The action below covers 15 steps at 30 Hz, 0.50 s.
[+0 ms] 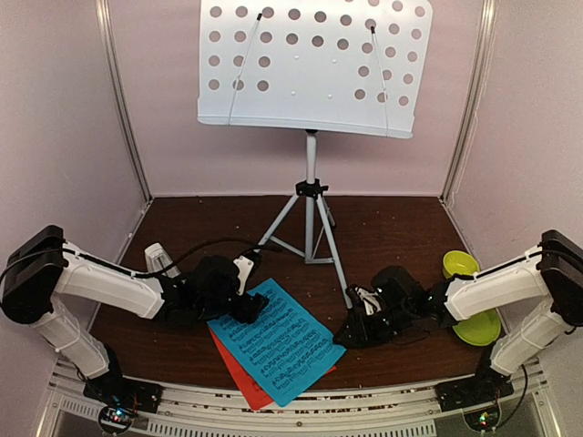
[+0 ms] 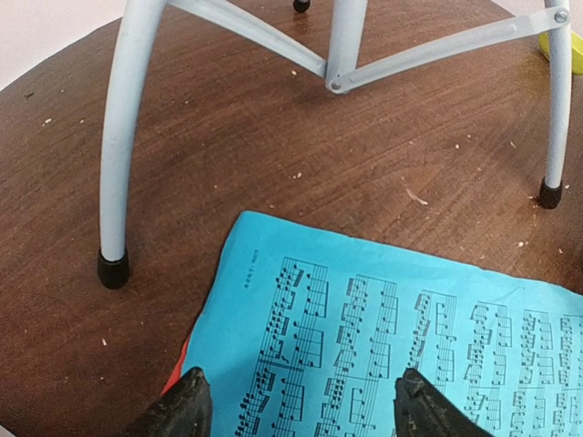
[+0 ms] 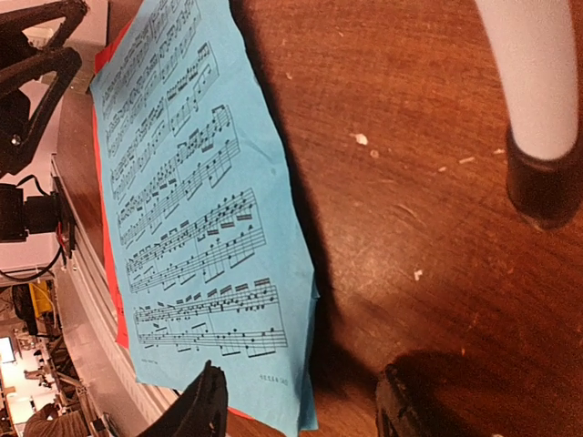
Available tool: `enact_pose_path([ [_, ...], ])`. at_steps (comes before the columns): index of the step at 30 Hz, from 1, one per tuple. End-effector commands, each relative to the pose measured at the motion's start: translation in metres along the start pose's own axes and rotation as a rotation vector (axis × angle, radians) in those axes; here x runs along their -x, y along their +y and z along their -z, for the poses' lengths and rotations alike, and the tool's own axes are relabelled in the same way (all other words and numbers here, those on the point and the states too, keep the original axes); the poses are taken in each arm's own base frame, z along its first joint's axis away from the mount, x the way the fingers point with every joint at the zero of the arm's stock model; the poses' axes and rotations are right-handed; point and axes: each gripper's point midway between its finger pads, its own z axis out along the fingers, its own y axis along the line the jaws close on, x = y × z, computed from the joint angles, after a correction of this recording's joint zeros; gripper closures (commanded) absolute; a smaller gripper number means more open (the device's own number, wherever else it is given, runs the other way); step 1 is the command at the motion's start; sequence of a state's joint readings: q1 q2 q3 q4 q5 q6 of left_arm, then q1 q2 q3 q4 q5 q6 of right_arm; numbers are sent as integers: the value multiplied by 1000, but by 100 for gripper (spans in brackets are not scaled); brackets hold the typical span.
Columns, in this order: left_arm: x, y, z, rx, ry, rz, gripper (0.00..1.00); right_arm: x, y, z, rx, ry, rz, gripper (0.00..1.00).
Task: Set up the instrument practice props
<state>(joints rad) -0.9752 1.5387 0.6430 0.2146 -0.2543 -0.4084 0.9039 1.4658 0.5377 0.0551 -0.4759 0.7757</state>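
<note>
Counter point(image 1: 392, 228): dark brown wood grain, pale crumbs scattered on it, metal rail along the front edge. Pale pink walls on 3 sides with metal corner strips.

Nearest, in front of the tripod point(image 1: 310, 228): blue sheet point(image 1: 278, 341) lying flat, print up, over the red sheet point(image 1: 239, 373), which shows only as a strip along the blue one's near-left side and a small bit at its near-right edge. The blue sheet's long axis runs diagonally, from left of the tripod's front feet towards the near right. Its near corner reaches the counter's front edge.

Left pincer point(image 2: 301, 405): spread, holding nothing, both fingertips over the blue sheet's end nearest the tripod's left foot. Contact with the paper: cannot tell.

Right pincer point(image 3: 305, 401): spread, holding nothing, low beside the tripod's right front foot. 1 finger over the blue sheet's corner, the other over bare wood.

Bare wood between the sheet and the tripod feet.

Left of the tripod: white metronome point(image 1: 161, 259), upright by the left wall. Right of it: 2 green dishes point(image 1: 460, 264), by the right wall.

Tripod stands mid-counter, legs splayed, post vertical. Above it, the white perforated desk point(image 1: 310, 64), long axis left-right, face towards the arms, nothing on it.
</note>
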Motion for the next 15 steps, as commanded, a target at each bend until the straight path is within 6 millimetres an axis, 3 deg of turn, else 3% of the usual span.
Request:
enact_pose_path([
  [1, 12, 2, 5, 16, -53, 25, 29, 6, 9, -8, 37, -12, -2, 43],
  [6, 15, 7, 8, 38, -62, 10, 28, 1, 4, -17, 52, 0, -38, 47],
  [15, 21, 16, 16, 54, -99, 57, 28, 5, 4, -10, 48, -41, -8, 74],
])
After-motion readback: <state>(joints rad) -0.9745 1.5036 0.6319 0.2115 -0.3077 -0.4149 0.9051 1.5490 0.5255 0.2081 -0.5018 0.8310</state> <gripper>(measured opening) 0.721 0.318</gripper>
